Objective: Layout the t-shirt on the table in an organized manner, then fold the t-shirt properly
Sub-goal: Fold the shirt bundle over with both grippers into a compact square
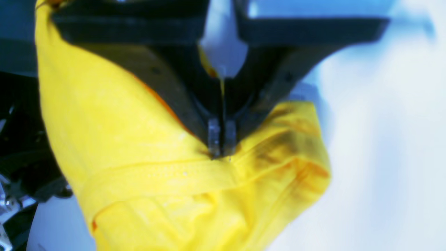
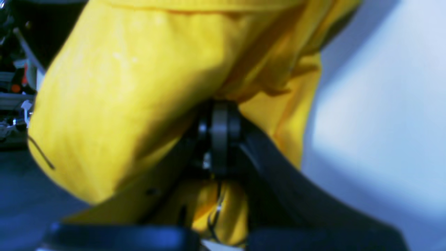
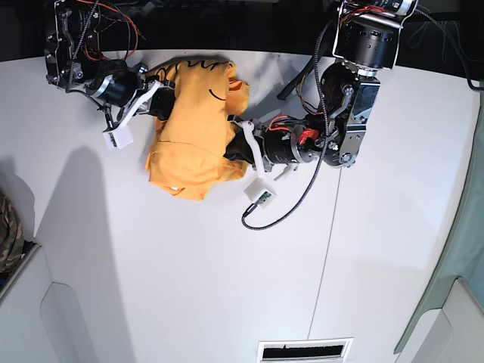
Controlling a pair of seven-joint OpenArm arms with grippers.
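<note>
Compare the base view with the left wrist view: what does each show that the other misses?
Only the base view shows the whole bunched t-shirt with black lettering near its top edge, the right gripper at the shirt's other side, both arms, and the wide table. Only the left wrist view shows up close the left gripper shut on a stitched hem of the cloth. Both show the left arm gripping the yellow shirt over the white table.
</note>
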